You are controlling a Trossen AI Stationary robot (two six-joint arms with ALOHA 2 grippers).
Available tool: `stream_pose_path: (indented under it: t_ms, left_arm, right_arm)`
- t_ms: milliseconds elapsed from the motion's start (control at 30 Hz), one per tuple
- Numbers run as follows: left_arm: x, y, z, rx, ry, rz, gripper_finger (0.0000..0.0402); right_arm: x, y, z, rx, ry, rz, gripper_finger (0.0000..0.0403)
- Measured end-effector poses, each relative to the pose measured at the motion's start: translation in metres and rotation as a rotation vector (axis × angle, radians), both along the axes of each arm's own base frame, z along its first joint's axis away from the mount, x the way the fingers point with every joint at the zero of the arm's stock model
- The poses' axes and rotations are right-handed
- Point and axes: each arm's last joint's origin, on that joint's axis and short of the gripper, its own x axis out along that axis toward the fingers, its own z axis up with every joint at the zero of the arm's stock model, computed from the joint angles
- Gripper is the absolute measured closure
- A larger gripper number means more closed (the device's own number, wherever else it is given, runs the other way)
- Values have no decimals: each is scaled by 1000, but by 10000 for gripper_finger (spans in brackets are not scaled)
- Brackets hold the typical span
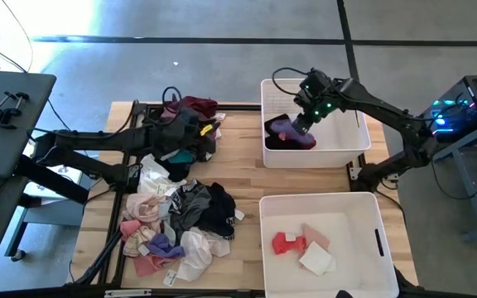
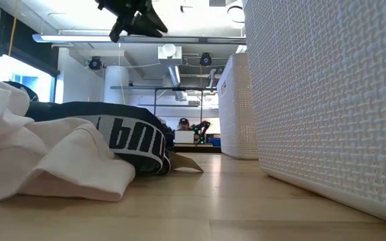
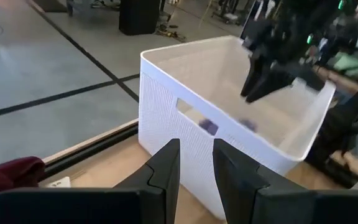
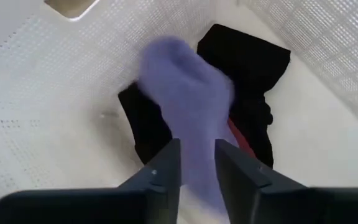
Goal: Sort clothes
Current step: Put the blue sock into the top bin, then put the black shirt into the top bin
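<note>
Right pincer (image 1: 305, 126) over the far bin (image 1: 358, 141), fingers parted a little with the purple garment (image 4: 188, 93) between them, whether gripped or slipping free unclear; let it fall clear onto the black clothes (image 4: 253, 59) inside that bin before lifting; left pincer (image 3: 194, 168), slightly parted and empty, beside that bin over the bench (image 1: 247, 178); unsorted pile (image 1: 180, 223) well apart from that bin.
</note>
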Motion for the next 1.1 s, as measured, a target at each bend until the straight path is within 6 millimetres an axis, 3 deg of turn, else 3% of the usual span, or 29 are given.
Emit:
stream_pose_path:
  t_ms: [167,400,700,933,1100]
  left_arm:
    - [3,2,-3,51,62,-52,316]
    - [2,-3,-6,36,130,-372,316]
    - [-5,-9,-10,48,217,-605,316]
    - [-9,-14,-16,-22,265,-714,316]
    - [-10,-12,-20,-49,303,-649,316]
  right_arm:
    - [1,0,10,47,-44,-137,298]
    - [27,19,48,23,-251,-168,298]
    - [62,91,93,-138,-421,-206,297]
    - [73,147,95,-139,-475,-207,297]
    - [73,182,94,-123,-470,-111,297]
